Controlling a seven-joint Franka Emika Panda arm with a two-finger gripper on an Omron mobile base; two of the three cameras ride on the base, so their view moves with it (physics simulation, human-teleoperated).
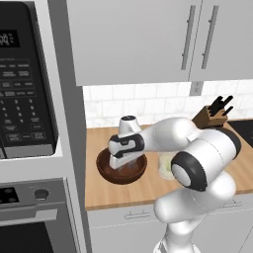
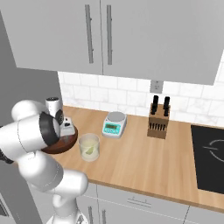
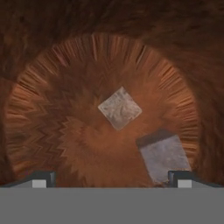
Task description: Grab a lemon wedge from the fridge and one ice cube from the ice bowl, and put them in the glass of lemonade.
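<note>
Right under the hand camera I see the brown floor of the ice bowl (image 3: 52, 131), its grain fanning out from the middle. My claw (image 3: 111, 178) hangs inside the bowl with its two dark tips spread wide at 7 and 5 o'clock, pinching nothing. One ice cube (image 3: 120, 107) lies at the centre of the bowl floor, turned like a diamond. A second, greyer cube (image 3: 164, 155) lies at 4 o'clock from it, just beside the right tip; I cannot tell whether they touch.

From the left base camera, going by size: the black oven and microwave column (image 1: 24, 99) fills the 9 o'clock side, and grey wall cabinets (image 1: 138, 39) hang at 12 o'clock. The wooden countertop (image 1: 138, 190) carries everything else. On it the ice bowl (image 1: 106, 170) sits near the left end, with the claw (image 1: 123, 165) lowered into it.

From the right base camera, the glass of lemonade (image 2: 89, 147) stands just beside the bowl (image 2: 65, 144), at 3 o'clock from it, and a pale lemon wedge (image 2: 89, 149) lies in the liquid. A knife block (image 2: 158, 122) stands towards 2 o'clock, near the tiled wall. A small kitchen scale (image 2: 114, 124) sits between glass and block. A black hob (image 2: 210, 157) lies at the 3 o'clock edge.
</note>
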